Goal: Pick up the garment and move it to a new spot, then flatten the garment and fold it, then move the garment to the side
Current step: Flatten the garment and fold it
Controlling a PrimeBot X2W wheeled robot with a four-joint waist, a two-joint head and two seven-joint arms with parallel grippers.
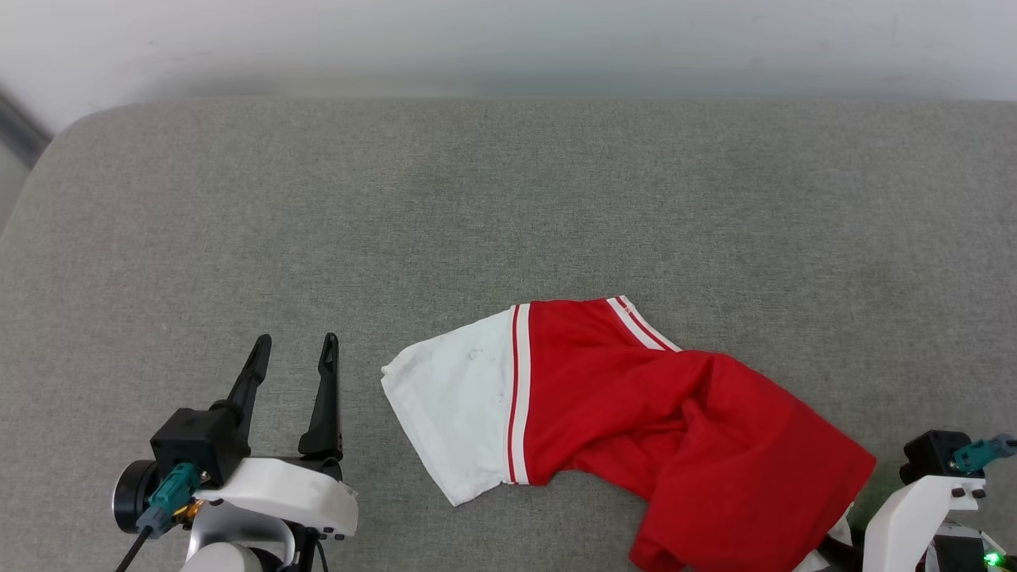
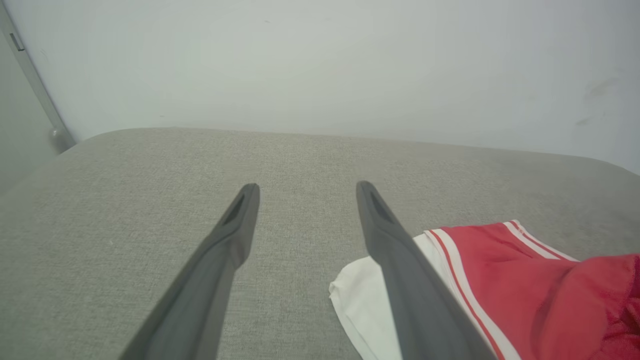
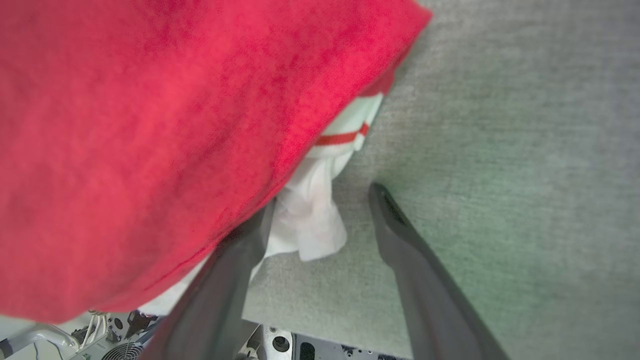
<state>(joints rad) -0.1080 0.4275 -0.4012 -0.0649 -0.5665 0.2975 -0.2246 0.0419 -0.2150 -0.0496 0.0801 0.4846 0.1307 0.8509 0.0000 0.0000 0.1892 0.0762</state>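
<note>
Garment (image 1: 636, 397): lies crumpled at the near right of the grey upholstered surface (image 1: 477, 199). One white sleeve (image 1: 453, 413) is spread flat toward the left. The red body is bunched in folds to the right, and its near corner appears to overhang the near edge.

Left claw (image 1: 294, 343): jaws wide, empty, just left of the white sleeve and not touching it.

Right claw (image 3: 322, 200): jaws wide, gripping nothing. One finger is tucked under the red fabric, and a second white sleeve (image 3: 310, 225) hangs between the fingers.

Handling (judgement): thin, light, limp cloth. It should drape and slide rather than hold shape, so a pinch through a single layer may slip. No fragility concern.

Hold points (judgement): the striped trim (image 1: 515, 397) at the sleeve seam and the hem edges are thicker, which makes them better to pinch. The left claw would suit the flat sleeve edge, and the right claw the hanging sleeve or the red hem beside it
</note>
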